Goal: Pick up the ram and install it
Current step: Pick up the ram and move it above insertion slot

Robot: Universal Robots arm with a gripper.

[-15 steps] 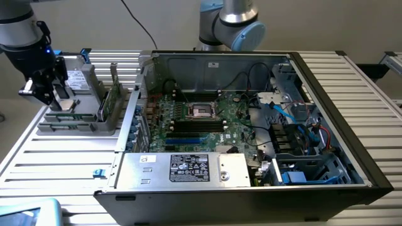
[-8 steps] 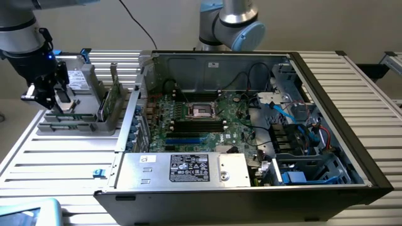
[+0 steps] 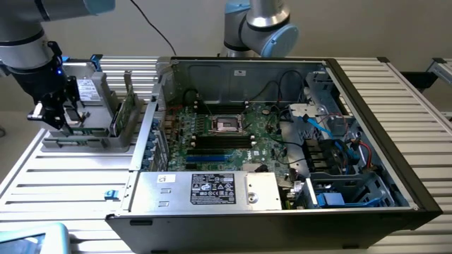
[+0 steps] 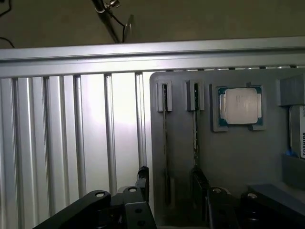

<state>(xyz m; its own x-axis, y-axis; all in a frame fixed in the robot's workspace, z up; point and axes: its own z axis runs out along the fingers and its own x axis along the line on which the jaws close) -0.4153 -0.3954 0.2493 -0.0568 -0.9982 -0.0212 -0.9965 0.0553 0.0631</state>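
hovering above ram [image 4: 165,143] in gray holder [image 4: 238,157], jaws wide, nothing gripped; motherboard slots [image 3: 222,141] empty; pickup and install both left to do.

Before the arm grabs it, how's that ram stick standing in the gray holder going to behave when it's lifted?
The ram shows as a thin, straight edge, so it is probably stiff and light. It stands on edge in narrow slots of the gray holder, so it would likely tip once freed unsupported.
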